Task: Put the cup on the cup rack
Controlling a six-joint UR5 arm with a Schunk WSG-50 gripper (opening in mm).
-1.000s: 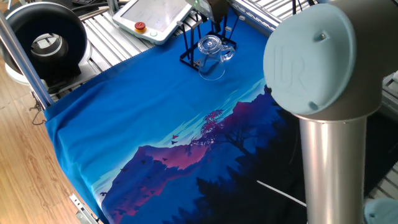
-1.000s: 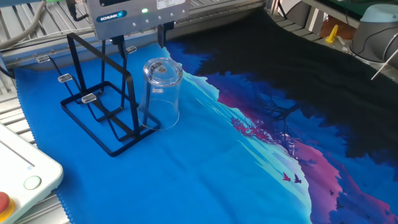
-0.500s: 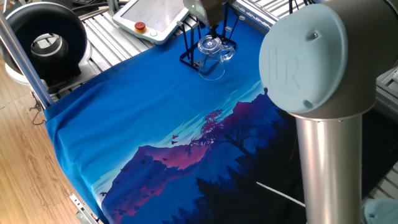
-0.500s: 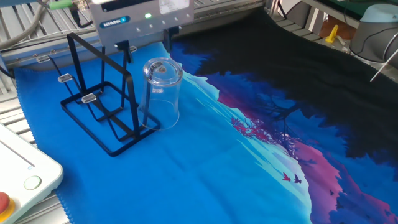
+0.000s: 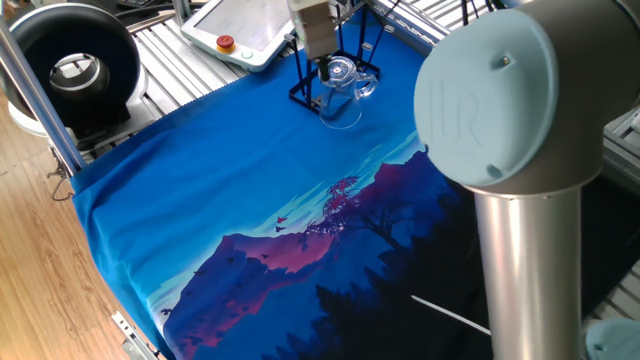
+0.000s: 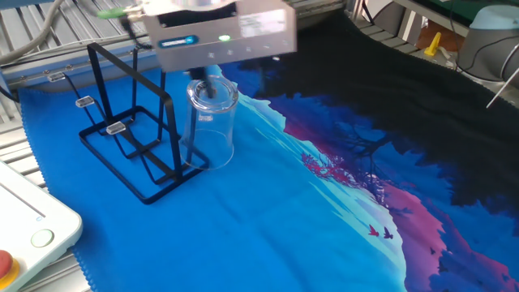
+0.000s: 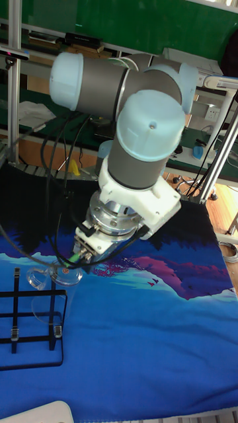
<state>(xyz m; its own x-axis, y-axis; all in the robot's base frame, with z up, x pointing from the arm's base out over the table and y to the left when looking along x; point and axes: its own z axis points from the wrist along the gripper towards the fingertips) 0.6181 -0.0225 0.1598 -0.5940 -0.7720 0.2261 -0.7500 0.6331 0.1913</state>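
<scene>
The cup hangs upside down on a peg of the cup rack, over the blue cloth that covers the tabletop, directly below the jaws, and nothing but the peg is inside it. The gripper hangs just above its upturned bottom; I cannot tell how wide the jaws are or whether they touch the glass. The cup rack holds the cup on one peg, its other pegs bare.
</scene>
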